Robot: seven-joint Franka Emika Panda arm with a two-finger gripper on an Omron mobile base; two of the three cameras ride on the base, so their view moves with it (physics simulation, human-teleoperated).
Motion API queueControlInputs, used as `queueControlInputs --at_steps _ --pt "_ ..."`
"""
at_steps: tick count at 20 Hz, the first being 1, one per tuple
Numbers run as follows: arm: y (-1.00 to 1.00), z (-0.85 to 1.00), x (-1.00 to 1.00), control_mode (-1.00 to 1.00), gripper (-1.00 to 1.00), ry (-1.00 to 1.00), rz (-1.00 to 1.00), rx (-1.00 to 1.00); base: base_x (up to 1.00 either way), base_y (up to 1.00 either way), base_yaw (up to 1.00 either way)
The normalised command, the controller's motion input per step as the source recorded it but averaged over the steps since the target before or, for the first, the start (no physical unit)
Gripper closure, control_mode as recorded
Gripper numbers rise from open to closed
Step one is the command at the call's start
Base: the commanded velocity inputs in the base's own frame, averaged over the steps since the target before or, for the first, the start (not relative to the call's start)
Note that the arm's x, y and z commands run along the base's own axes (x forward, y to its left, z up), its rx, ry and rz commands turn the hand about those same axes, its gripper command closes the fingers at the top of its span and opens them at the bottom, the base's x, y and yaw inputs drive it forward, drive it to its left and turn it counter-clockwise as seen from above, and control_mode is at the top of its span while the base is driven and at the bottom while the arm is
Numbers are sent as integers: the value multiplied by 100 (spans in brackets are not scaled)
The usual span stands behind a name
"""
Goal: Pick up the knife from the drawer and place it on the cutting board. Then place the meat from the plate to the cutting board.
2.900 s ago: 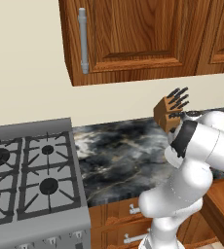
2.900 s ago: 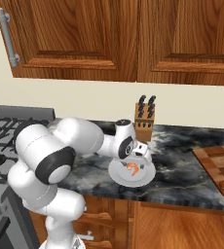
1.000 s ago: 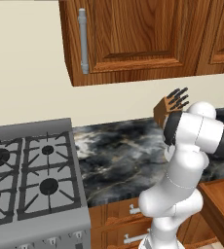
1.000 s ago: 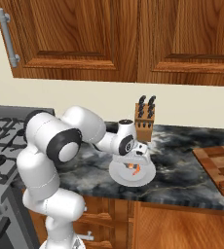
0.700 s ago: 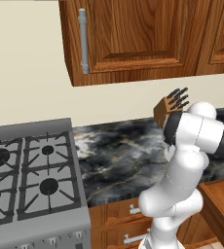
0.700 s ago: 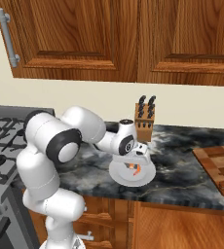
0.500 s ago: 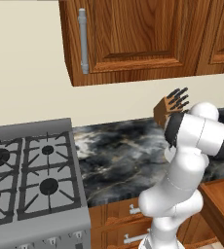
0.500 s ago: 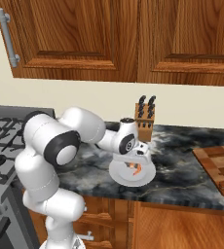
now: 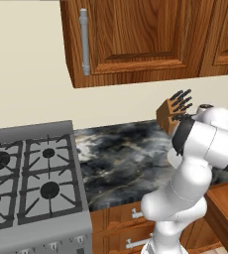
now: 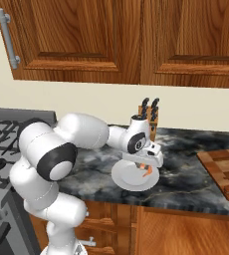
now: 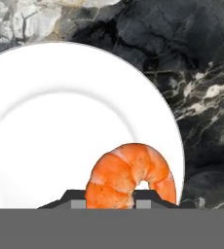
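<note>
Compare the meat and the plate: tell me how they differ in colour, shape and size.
The meat is orange; the plate is plain white. The meat is curled into a hook shape; the plate is round and shallow with a wide rim. The meat is much smaller than the plate. Shared: both sit over the dark marbled counter, the meat above the plate's edge.

A: Where is the arm?
B: It bends forward and reaches down low.
A: And the gripper [image 10: 145,167]?
B: It points down, with its two fingers squeezed tight on the meat [image 11: 131,176].
</note>
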Motion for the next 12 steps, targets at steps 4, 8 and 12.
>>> queueControlInputs --at_steps 4,8,12 --pt "-42 38 -15 -100 100 -3 -13 0 0 0 0" --pt "-48 26 -2 -100 100 -3 -13 0 0 0 0" --pt "-55 21 0 -100 100 -4 -11 0 0 0 0"
